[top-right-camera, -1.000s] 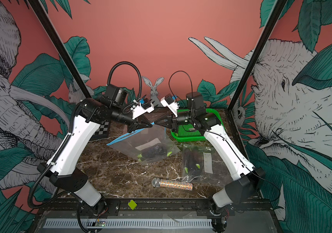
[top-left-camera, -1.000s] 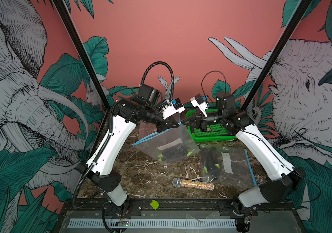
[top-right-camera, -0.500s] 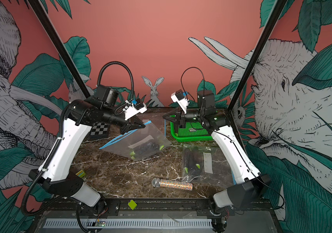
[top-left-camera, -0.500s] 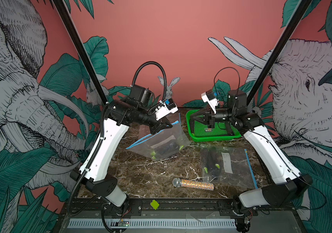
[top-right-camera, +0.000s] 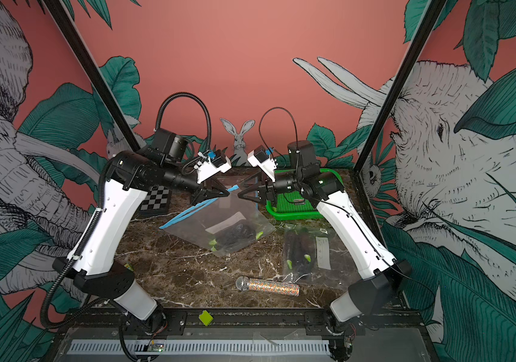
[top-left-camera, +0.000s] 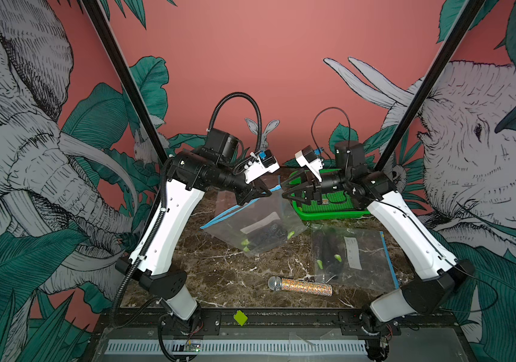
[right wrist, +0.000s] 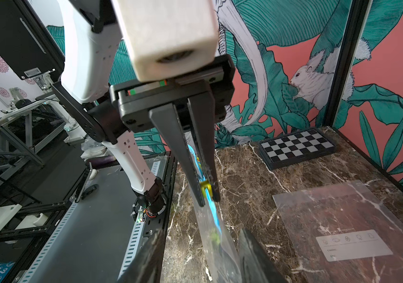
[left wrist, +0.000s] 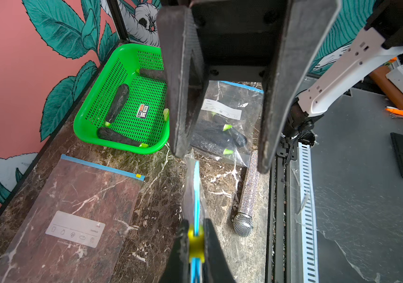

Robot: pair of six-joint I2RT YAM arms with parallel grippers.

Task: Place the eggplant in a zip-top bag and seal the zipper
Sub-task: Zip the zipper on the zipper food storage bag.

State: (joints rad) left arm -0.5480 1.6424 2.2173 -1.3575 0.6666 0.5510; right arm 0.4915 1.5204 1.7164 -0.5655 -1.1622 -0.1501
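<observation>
Going left to right: the left fingers (right wrist: pixel 189 166) are clenched hard on the little yellow slider (right wrist: pixel 205 187) of the zip-top bag (top-left-camera: pixel 252 219). They hold the blue zipper edge (top-left-camera: pixel 228 213) up in the air while the bag's bottom hangs above the marble surface (top-left-camera: pixel 219 275). The eggplant (top-left-camera: pixel 266 233) is already inside that bag, dark lumps with lime-green stems down in the low end, and it looks like more than one. I honestly can't tell whether the zipper is shut all the way along. Just to the right, the right fingers (left wrist: pixel 185 98) are spread well apart and gripping nothing. One tip sits right by the bag's raised corner, but I can't say if it really touches the plastic. Behind them is the green basket (top-left-camera: pixel 332 213) with spare eggplants (left wrist: pixel 118 103) in it. In front of the basket a second bag (top-left-camera: pixel 360 254) with eggplants inside lies flat, and a glittery microphone (top-left-camera: pixel 300 285) lies near the front edge. Compared with a second ago, the right fingers were pinched shut up at the bag's top next to the left ones, and now they've let go. Half a second back the arms had drifted farther apart, with the bag dragged leftward, and now the tips nearly face each other again. The left grip hasn't changed at all.
</observation>
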